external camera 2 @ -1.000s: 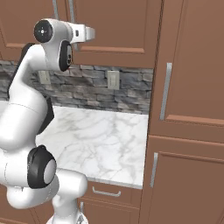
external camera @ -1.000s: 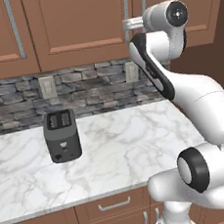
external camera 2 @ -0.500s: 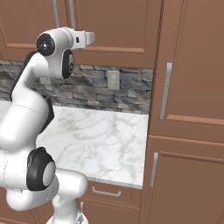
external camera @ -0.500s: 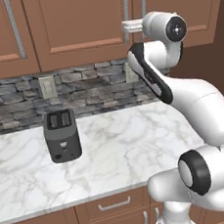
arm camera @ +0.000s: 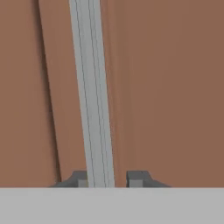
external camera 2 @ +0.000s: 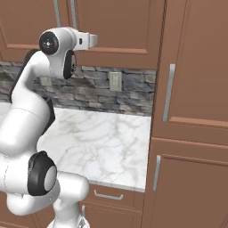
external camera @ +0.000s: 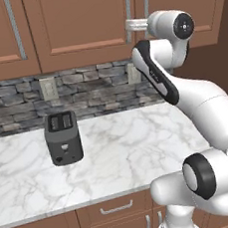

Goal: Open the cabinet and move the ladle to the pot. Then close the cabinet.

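Note:
The cabinet [external camera: 81, 24] is a brown wooden wall unit above the counter, and its doors are closed. My gripper [external camera: 128, 25] is raised against the door at the long vertical silver handle [external camera: 127, 4]. From the right base it shows as the gripper [external camera 2: 94, 40] beside that handle [external camera 2: 73, 13]. In the hand view the handle [arm camera: 94, 96] runs between my gripper [arm camera: 108, 179] tips. The left fingertip [arm camera: 80, 178] touches the bar, and a narrow gap remains on the right side. The ladle and the pot are out of view.
A dark toaster [external camera: 63, 138] stands on the white marble counter [external camera: 129, 144] at the left. A stone backsplash [external camera: 93, 88] with wall outlets runs behind it. A tall brown cabinet [external camera 2: 196, 89] bounds the counter on the right, and drawers [external camera: 116, 206] sit below.
The jaws have narrowed from wide open to close around the cabinet handle. The hand has stayed at the door and the door has not moved.

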